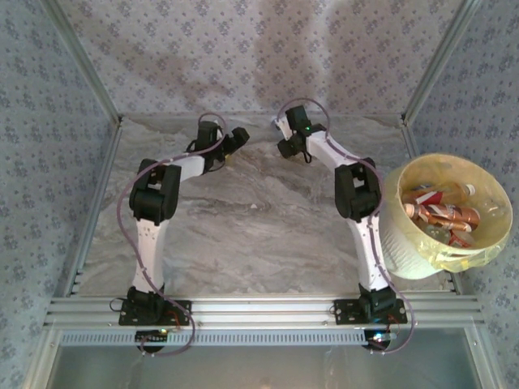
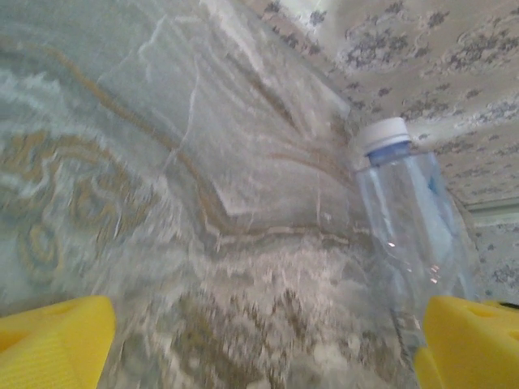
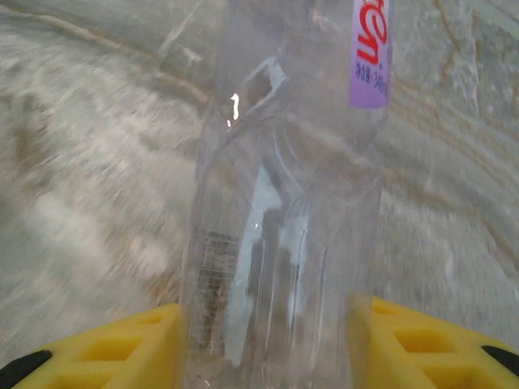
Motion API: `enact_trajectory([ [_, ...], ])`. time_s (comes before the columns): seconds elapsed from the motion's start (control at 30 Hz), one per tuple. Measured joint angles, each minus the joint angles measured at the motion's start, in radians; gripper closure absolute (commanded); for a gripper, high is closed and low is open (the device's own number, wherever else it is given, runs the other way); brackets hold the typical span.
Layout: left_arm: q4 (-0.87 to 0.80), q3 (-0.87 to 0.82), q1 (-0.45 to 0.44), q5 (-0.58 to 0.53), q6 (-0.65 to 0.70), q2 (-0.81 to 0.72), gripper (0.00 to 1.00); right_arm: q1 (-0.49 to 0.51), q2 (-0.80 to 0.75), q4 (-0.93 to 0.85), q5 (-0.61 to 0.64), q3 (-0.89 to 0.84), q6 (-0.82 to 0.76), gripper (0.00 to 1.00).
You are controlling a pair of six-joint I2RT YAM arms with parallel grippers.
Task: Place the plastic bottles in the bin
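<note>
Purple-labelled clear bottle (image 3: 280, 186), red "en" legible, pinched by right pincer (image 3: 264, 328); left pincer (image 2: 263, 336) spread.

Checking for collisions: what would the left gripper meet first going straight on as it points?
Likely the bare tabletop; the white-capped bottle lies off to the side of that line, though depth is unclear.

You see the bin (image 1: 401, 243), round, pale yellow and lined with a bag, at the right side of the table (image 1: 259, 219). Several bottles (image 1: 442, 215) with orange and red labels lie inside it. A clear purple-label bottle (image 3: 276, 203) sits between the fingers of the right gripper (image 3: 263, 348). A white-capped bottle (image 2: 405, 211), also clear, has a blue ring under its cap.
</note>
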Motion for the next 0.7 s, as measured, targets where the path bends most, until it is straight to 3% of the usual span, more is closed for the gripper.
enact_trajectory([
  [0.43, 0.033, -0.424, -0.01, 0.035, -0.035, -0.415, 0.02, 0.179, -0.571, 0.001, 0.077, -0.724, 0.24, 0.44],
  [0.7, 0.006, -0.603, -0.043, 0.016, -0.033, -0.594, 0.02, 0.245, -0.76, -0.014, 0.018, -0.986, 0.369, 0.33],
])
